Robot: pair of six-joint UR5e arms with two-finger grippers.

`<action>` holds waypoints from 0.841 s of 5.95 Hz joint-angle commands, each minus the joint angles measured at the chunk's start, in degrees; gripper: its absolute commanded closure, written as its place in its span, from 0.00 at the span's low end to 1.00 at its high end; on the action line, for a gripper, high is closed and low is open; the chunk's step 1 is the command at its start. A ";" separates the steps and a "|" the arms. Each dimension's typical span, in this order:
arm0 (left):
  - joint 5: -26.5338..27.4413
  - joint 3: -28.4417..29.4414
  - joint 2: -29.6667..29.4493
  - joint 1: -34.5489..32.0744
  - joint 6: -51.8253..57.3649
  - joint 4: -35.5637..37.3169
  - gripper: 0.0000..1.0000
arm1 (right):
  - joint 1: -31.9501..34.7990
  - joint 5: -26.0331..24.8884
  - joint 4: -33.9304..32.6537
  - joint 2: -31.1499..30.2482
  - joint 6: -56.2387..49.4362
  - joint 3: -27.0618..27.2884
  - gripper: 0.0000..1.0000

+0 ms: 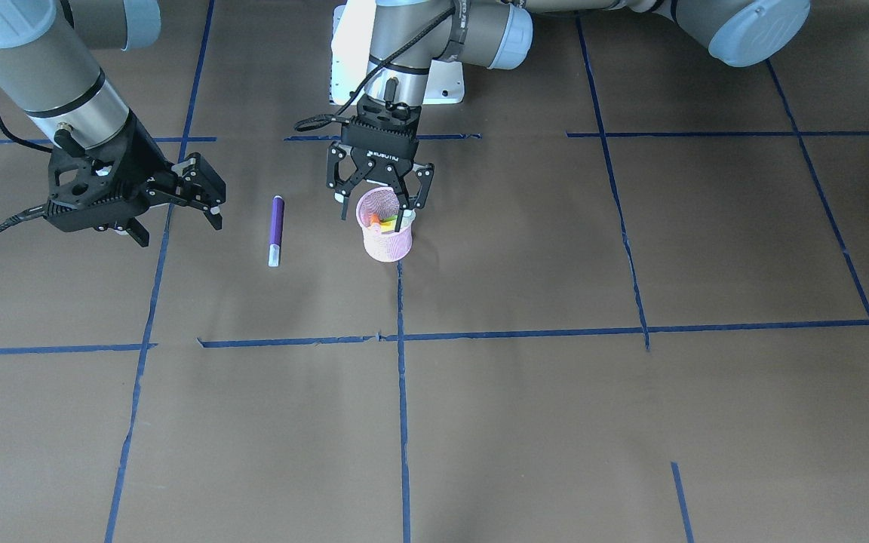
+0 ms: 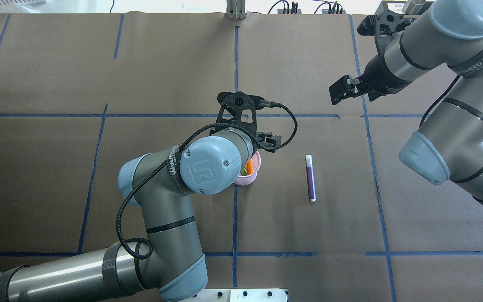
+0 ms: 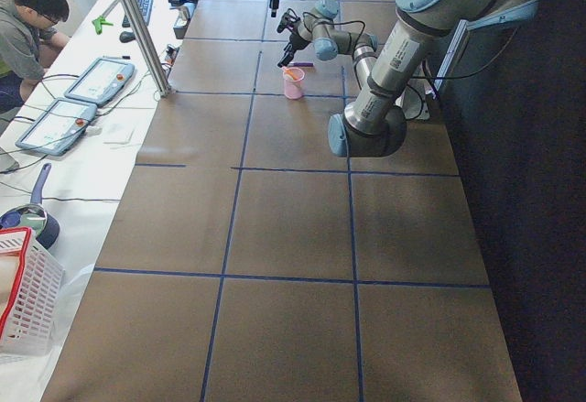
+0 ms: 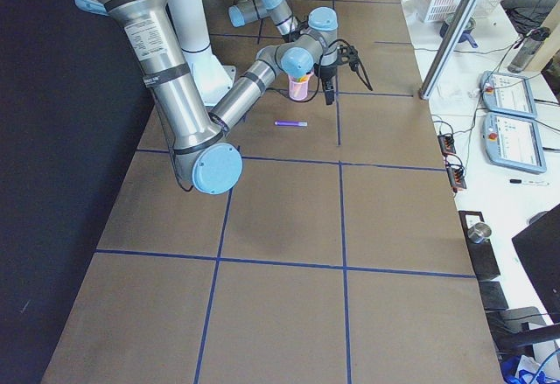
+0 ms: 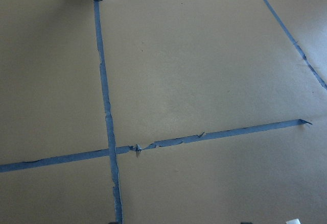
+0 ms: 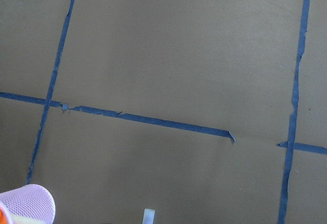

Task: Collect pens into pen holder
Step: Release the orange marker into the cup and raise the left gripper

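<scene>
My left tool [image 1: 376, 205], marked ROBOTIQ, hangs just over the pink pen holder [image 1: 387, 240] with its fingers apart. 3 pens, the orange pen [image 1: 375, 221], yellow pen and green pen [image 1: 388, 225], stand inside it. The purple pen [image 1: 276, 226] lies flat on the tabletop [image 1: 525, 422] between the holder and my right tool [image 1: 176, 219], which is spread wide.

Purple pen [image 1: 277, 226] w/ pale cap; pink mesh holder [image 1: 388, 243]; orange pen, yellow pen, green pen [image 1: 388, 225]; blue tape [image 1: 525, 332], brown table [image 1: 631, 437].

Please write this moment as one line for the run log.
left pincer open, by pen holder | orange pen, yellow pen, green pen inside | purple pen lying flat outside | right pincer open, empty
</scene>
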 commanded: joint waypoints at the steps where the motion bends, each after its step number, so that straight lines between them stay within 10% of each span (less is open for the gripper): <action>1: -9.23 -2.87 0.31 -3.40 2.87 5.44 0.00 | -0.04 -0.41 0.00 0.17 0.04 -0.05 0.00; 5: -32.21 -9.55 8.72 -16.32 6.90 19.36 0.00 | -2.31 -2.85 -0.09 0.08 9.65 0.48 0.00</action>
